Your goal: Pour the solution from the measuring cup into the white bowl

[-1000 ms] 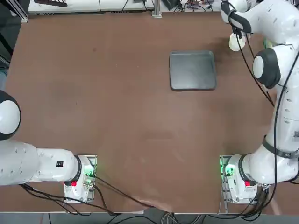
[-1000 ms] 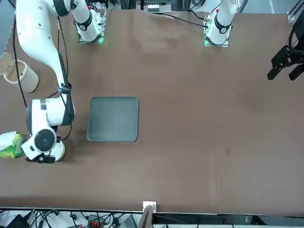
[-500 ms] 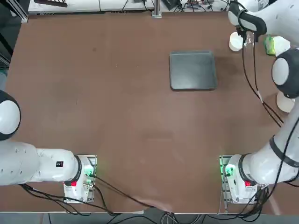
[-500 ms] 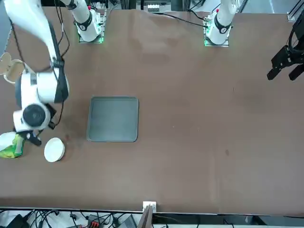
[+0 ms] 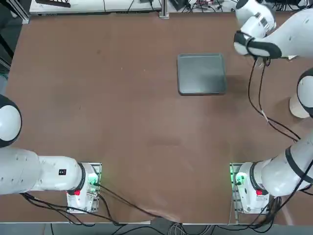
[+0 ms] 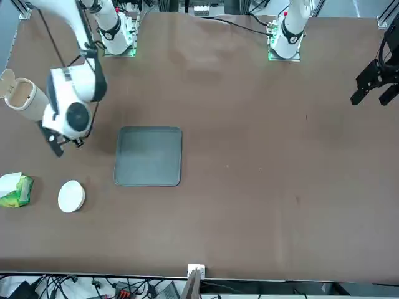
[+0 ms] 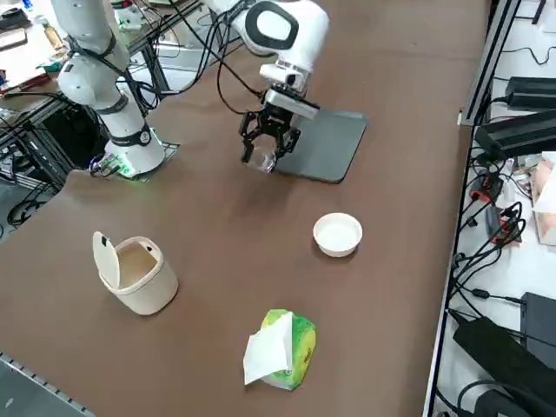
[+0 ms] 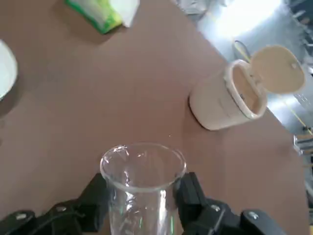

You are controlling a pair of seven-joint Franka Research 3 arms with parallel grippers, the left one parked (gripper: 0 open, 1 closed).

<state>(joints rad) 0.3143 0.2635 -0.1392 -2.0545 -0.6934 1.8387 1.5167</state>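
The right gripper (image 8: 143, 208) has its jaws clamped on the measuring cup (image 8: 143, 182), holding it tilted in the air beside the grey tray (image 7: 328, 143). The white bowl (image 7: 337, 234) sits on the table well apart from it, with the packet (image 7: 280, 349) and the lidded cup (image 7: 135, 273) farther off. If the arm tips too early, I'd expect solution on the table; that little bowl leaves scant margin.

From overhead the right arm hides the claw, the measuring cup (image 8: 143, 186) and the white bowl (image 8: 5, 69); the wrist picture's edge cuts off most of the bowl and the cup's base, so its contents cannot be told
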